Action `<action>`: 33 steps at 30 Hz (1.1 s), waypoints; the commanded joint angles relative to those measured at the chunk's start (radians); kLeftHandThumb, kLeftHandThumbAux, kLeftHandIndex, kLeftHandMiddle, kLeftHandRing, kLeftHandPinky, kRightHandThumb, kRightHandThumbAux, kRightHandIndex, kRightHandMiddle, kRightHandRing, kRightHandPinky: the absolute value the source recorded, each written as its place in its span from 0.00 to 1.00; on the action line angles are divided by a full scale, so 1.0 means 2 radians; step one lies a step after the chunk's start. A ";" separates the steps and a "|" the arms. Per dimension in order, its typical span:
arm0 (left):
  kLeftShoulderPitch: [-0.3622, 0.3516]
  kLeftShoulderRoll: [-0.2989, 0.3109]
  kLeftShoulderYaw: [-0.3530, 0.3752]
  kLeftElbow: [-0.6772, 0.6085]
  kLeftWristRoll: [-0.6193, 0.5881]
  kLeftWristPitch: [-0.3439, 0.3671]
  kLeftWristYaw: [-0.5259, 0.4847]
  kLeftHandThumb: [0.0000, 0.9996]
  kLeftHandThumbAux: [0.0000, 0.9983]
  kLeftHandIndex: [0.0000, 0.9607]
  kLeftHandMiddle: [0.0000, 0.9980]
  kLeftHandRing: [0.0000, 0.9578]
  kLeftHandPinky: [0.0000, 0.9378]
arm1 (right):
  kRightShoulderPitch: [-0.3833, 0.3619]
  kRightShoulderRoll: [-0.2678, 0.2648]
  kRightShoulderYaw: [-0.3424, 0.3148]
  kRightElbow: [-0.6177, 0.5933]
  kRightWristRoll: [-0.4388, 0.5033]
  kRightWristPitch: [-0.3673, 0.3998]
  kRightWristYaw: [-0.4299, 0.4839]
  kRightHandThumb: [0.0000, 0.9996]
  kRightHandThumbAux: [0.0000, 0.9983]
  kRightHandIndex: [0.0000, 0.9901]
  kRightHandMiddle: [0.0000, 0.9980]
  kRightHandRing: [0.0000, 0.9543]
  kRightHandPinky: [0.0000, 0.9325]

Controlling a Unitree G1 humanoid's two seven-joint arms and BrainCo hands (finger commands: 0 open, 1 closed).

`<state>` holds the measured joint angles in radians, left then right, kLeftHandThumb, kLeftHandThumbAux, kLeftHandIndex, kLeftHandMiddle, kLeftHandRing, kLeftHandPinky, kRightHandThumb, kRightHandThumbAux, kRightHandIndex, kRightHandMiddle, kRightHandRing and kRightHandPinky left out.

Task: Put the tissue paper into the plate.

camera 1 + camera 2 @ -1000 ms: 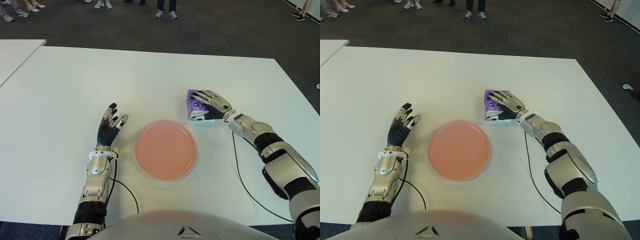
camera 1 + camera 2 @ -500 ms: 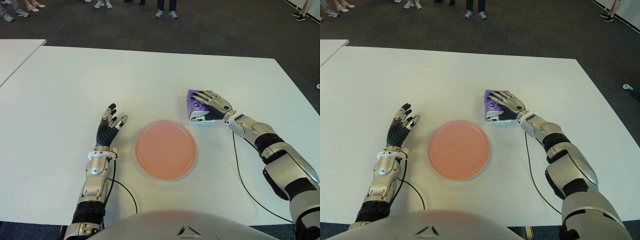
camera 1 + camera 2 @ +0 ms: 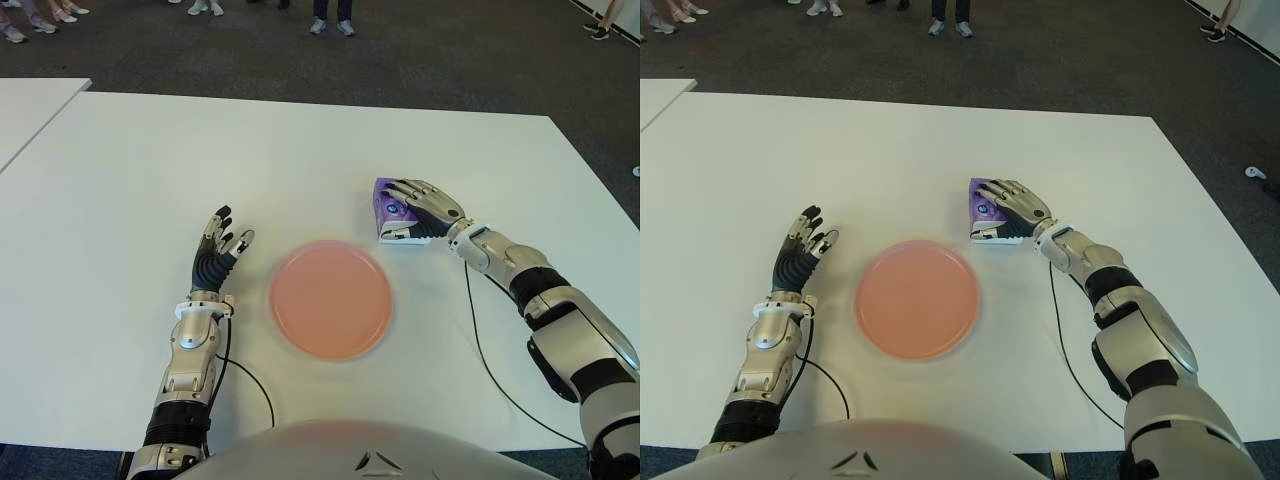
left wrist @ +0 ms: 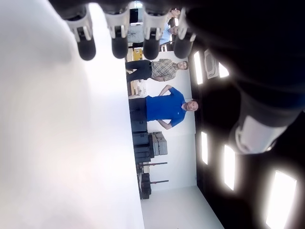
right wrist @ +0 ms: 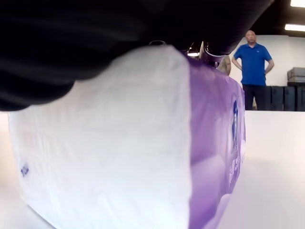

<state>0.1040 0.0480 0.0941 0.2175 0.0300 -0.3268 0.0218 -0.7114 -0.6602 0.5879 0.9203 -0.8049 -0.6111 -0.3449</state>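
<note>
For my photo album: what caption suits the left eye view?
Right robot hand closed over a purple tissue pack beside an empty pink plate; left robot hand open.

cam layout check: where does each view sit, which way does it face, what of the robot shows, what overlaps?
Left eye: head, looking down at the table; both arms, right hand on the tissue pack, pink plate.
Right eye: same scene, slightly offset.
Left wrist: past the left hand fingertips, along the table toward people standing.
Right wrist: under its own palm, pack filling the view.
Shared: eyes and right wrist both show the pack.
</note>
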 commanded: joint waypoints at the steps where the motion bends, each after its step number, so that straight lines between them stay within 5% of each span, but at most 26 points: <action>1: 0.004 0.002 -0.001 0.001 0.001 0.010 0.002 0.00 0.57 0.00 0.00 0.00 0.00 | 0.018 -0.036 -0.048 -0.086 0.026 -0.003 0.011 0.34 0.13 0.00 0.00 0.00 0.00; 17: 0.007 0.004 -0.001 -0.006 0.001 0.015 -0.003 0.00 0.55 0.00 0.00 0.00 0.00 | 0.064 -0.041 -0.136 -0.222 0.058 0.022 0.051 0.43 0.11 0.00 0.00 0.00 0.00; 33: 0.009 0.002 -0.003 -0.005 0.004 0.013 0.001 0.00 0.55 0.00 0.00 0.00 0.00 | 0.052 -0.037 -0.119 -0.179 0.027 0.005 0.078 0.38 0.11 0.00 0.00 0.00 0.00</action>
<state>0.1070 0.0527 0.0932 0.2049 0.0373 -0.3108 0.0218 -0.6025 -0.7316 0.3328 0.5441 -0.7314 -0.5869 -0.2121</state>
